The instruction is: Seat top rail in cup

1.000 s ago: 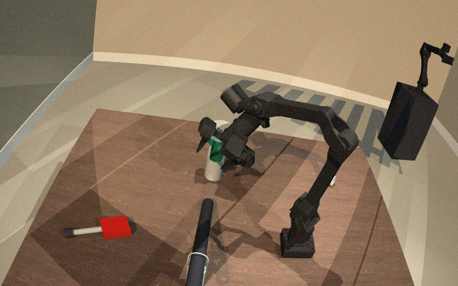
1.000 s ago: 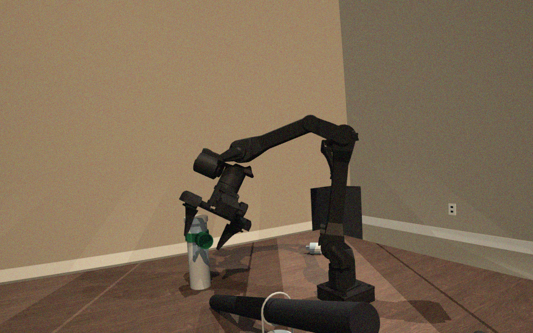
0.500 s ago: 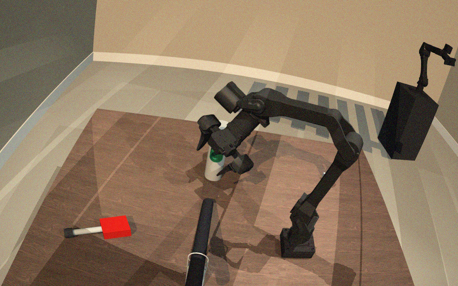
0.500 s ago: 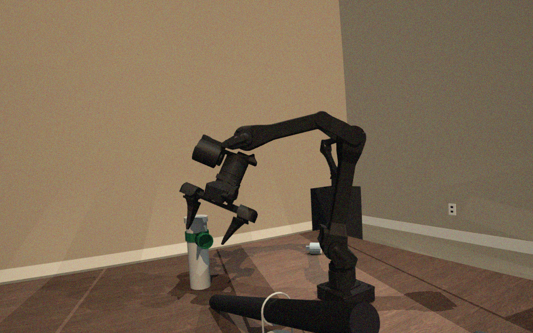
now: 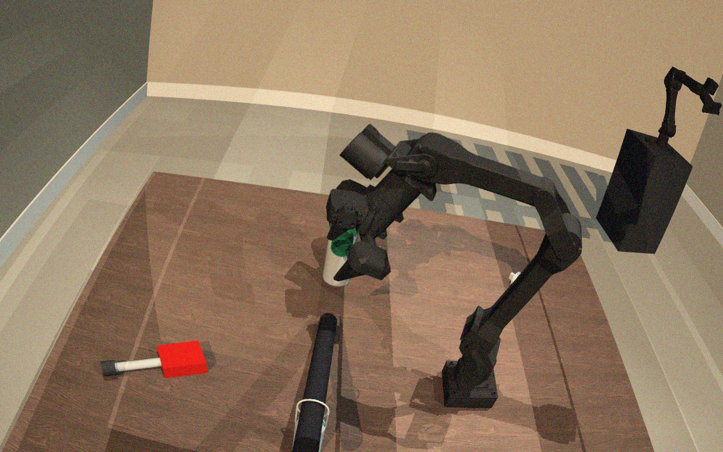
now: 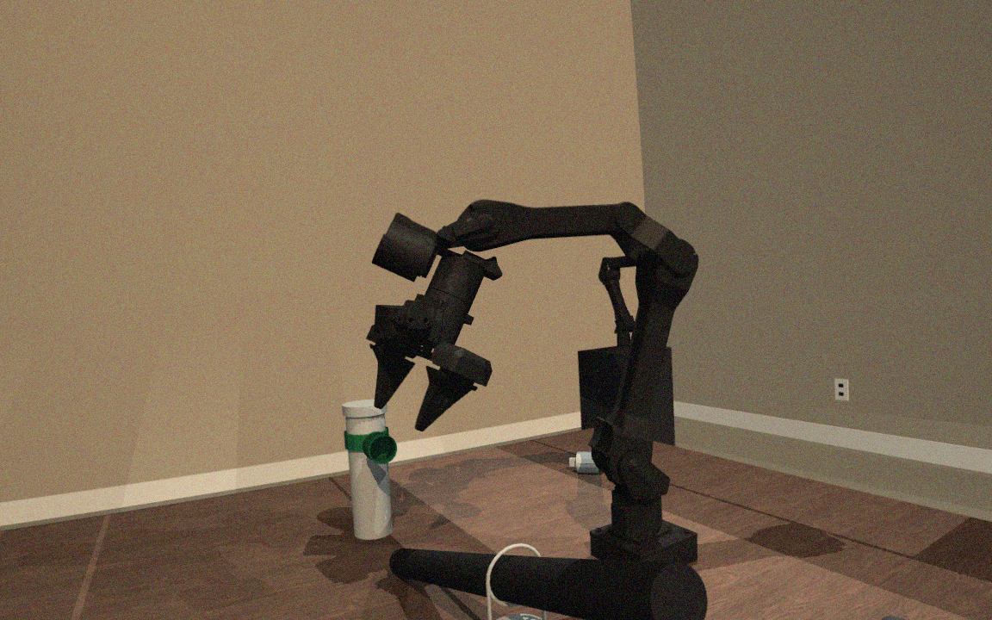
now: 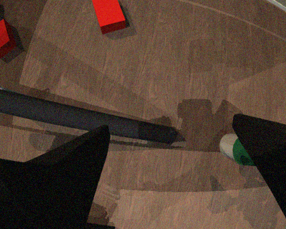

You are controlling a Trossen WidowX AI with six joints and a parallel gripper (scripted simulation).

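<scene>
Above a white post on the brown wood floor, the gripper hangs with its fingers spread wide and nothing between them. One fingertip sits right at the post's cap in the exterior view; whether it touches cannot be told. The other points down beside the post, apart from it. A green band with its cup rings the post high up, a little under the cap, the cup's mouth facing outward and holding no rail. The dark rail slants down to the floor well short of the post, its near end pointing toward the post, with bare floor between them. A thin white loop circles the rail farther back along its length. In the wrist view the rail runs across between the two dark fingers, and the cup shows at the edge of one finger. A red block on a white handle lies off to one side, away from the rail and post. The arm's base stands near the rail.
</scene>
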